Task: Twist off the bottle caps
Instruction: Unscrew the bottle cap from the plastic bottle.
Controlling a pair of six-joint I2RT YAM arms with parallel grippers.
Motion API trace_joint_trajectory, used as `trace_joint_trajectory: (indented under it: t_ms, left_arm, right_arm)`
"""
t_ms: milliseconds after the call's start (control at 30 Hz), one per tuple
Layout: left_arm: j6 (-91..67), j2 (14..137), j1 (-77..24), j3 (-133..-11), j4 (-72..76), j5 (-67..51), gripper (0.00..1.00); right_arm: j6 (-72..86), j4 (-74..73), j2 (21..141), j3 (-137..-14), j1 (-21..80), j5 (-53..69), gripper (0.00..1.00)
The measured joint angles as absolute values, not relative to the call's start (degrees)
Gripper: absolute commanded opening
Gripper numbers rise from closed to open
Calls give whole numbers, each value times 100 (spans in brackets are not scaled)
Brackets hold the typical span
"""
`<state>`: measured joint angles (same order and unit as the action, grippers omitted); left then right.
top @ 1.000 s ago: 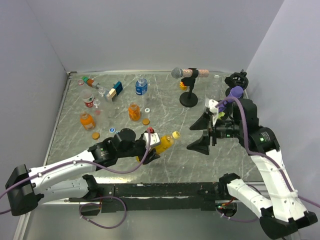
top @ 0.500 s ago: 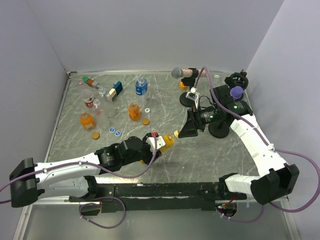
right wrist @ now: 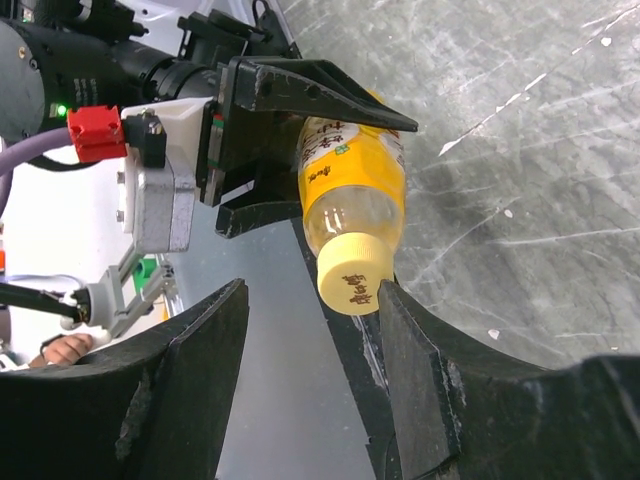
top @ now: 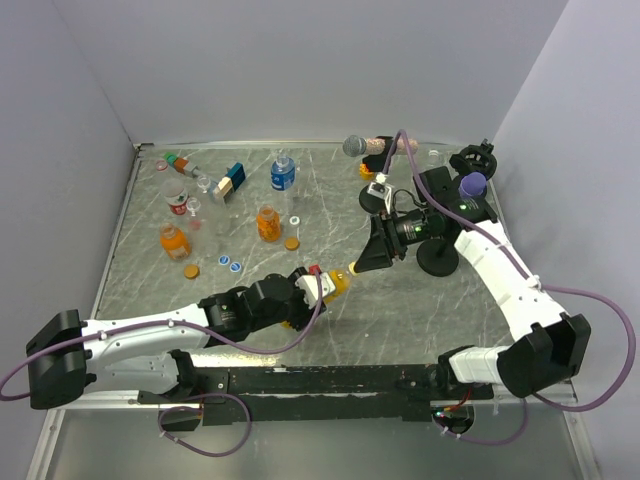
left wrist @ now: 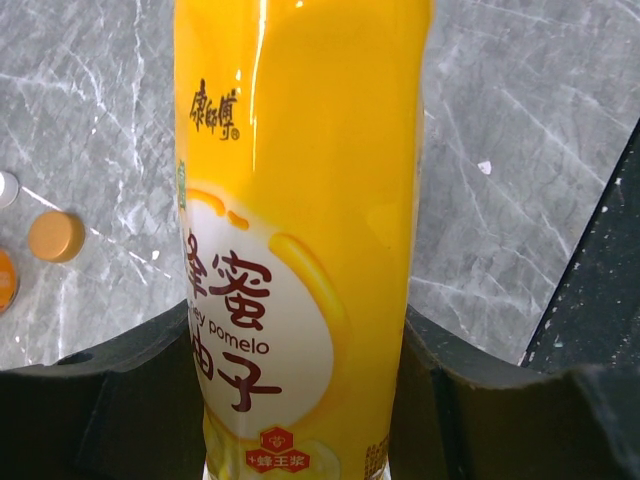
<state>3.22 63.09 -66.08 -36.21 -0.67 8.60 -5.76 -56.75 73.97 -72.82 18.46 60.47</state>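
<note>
My left gripper is shut on the body of a taller yellow bottle, holding it tilted above the table's front middle. In the left wrist view the bottle fills the gap between both fingers. Its pale yellow cap points at my right gripper. That gripper's jaws stand open around the cap: one finger touches the cap's side, while a clear gap separates the other from it. From above, the right gripper meets the cap.
At the back left stand a clear bottle with a blue label, two squat orange bottles, a clear bottle with a red label and toy blocks. Loose caps lie nearby. A microphone stand rises at the back right.
My right arm has swung left to the yellow bottle's cap and its jaws have narrowed around it. The left gripper has lowered the bottle slightly.
</note>
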Motion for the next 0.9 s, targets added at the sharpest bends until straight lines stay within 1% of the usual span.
trace_joint_trajectory:
  t_ms: [300, 400, 433, 467, 567, 633, 700, 800, 900]
  left_arm:
    - [272, 6305, -6613, -3594, 1, 888, 25]
    - [257, 6287, -6615, -3594, 137, 891, 25]
    - [255, 6283, -6615, -3594, 163, 891, 25]
    - [255, 6283, -6615, -3594, 193, 888, 25]
    - [248, 6292, -6615, -3594, 233, 891, 25]
    - [228, 6331, -6615, -3594, 244, 891, 25]
    - [220, 6361, -6613, -3594, 285, 891, 25]
    - [220, 6366, -6615, -3594, 307, 878, 25]
    - [239, 6361, -6608, -3594, 353, 794, 25]
  right_arm:
    - [-539, -5673, 7607, -7330, 1900, 5795, 65]
    - [-539, -5675, 7638, -7332, 1918, 5675, 64]
    - [-541, -5680, 7638, -7341, 1920, 5647, 60]
    - [-541, -5677, 7638, -7356, 1925, 5634, 53]
    - [-550, -5695, 7638, -7417, 1927, 5662, 39]
    - [-561, -5712, 7636, -7450, 1962, 5688, 26]
    - [-574, -5736, 7636, -7459, 1962, 5675, 18]
    - [-690, -5804, 7636, -7489, 1962, 5688, 8]
    - [-923, -5951, 7636, -7570, 1979, 5708, 3]
